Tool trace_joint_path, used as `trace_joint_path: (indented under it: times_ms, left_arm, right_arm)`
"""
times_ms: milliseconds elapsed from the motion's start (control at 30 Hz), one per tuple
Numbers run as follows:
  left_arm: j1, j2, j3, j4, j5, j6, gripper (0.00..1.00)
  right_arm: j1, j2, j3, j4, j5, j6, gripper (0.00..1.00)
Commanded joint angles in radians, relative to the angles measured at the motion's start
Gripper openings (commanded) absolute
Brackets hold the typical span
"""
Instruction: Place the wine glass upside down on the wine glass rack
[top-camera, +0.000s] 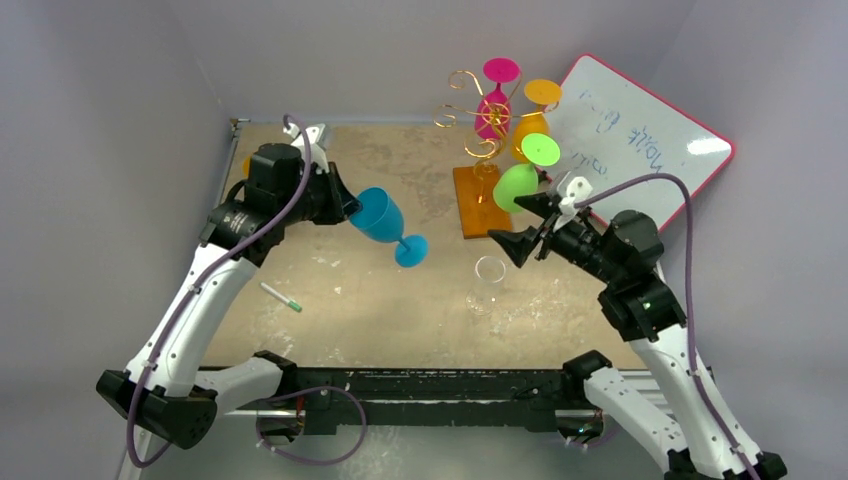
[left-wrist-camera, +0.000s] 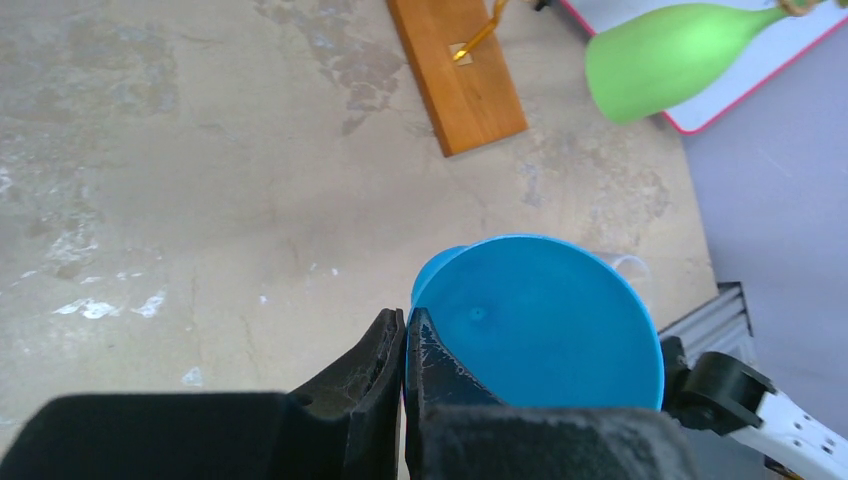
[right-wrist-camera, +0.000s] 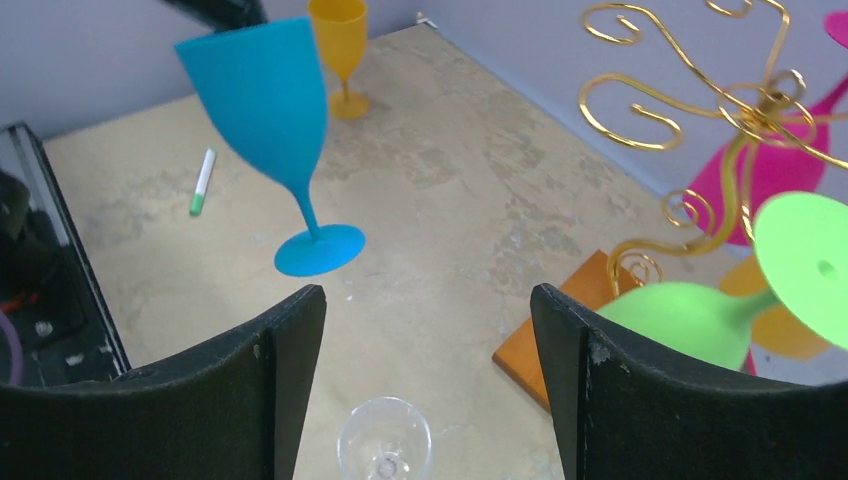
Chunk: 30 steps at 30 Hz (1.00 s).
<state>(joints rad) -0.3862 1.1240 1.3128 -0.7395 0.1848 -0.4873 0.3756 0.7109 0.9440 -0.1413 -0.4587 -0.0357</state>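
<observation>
**Entry — blue wine glass (top-camera: 383, 215).** It is hanging in the air well off the left-arm side of the wine glass rack (top-camera: 478, 130), above the table (top-camera: 400, 330). It is tilting, with the foot pointing down and toward the rack's wooden base, so it is not yet inverted.

**Left gripper (left-wrist-camera: 405, 322).** The fingers are pressing almost together on the wall of the bowl at its rim. Gripping the rim is leaving the stem and foot free, which is probably deliberate, since the stem is the part that has to slide into a wire scroll.

**Right gripper (top-camera: 522, 225).** The fingers are standing wide apart and gripping nothing. It is hovering just on the near side of the rack's base, facing the blue glass, and is likely waiting to receive the stem or steady it.

**Rack contents.** A pink glass (top-camera: 493, 110), an orange glass (top-camera: 543, 92) and a green glass (top-camera: 515, 187) are hanging foot-up on the side away from the blue glass. The scrolls facing the blue glass are showing bare, so they are the probable slot.

**Other items.**
- A clear glass (right-wrist-camera: 385, 440) is sitting on the table just near of the rack's base, below the right gripper.
- A marker (top-camera: 282, 297) is lying well away from the rack.
- A second orange glass (right-wrist-camera: 340, 35) is standing upright far from the rack.
- A whiteboard (top-camera: 650, 150) is leaning beyond the rack.
</observation>
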Motion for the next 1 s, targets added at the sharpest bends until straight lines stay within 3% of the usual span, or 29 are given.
trace_joint_path:
  times_ms: [0, 200, 500, 700, 800, 967]
  left_arm:
    - [0.007, -0.039, 0.079, 0.02, 0.126, -0.056, 0.0]
    - [0.007, -0.038, 0.108, 0.021, 0.234, -0.096, 0.0]
    - [0.006, -0.032, 0.185, 0.01, 0.319, -0.117, 0.0]
    - [0.006, -0.029, 0.195, 0.006, 0.351, -0.121, 0.0]
    - [0.006, -0.028, 0.186, 0.017, 0.371, -0.131, 0.0]
    - [0.006, -0.026, 0.187, 0.01, 0.371, -0.126, 0.0]
  right_arm:
    - [0.067, 0.003, -0.037, 0.126, -0.08, -0.222, 0.77]
    - [0.162, 0.054, -0.078, 0.129, -0.206, -0.516, 0.7]
    - [0.325, 0.097, -0.109, 0.074, -0.074, -0.934, 0.74]
    - [0.412, 0.102, -0.109, 0.06, -0.005, -1.056, 0.7]
    - [0.447, 0.111, -0.108, 0.073, 0.015, -1.075, 0.59]
    - [0.485, 0.112, -0.126, 0.113, 0.023, -1.081, 0.21]
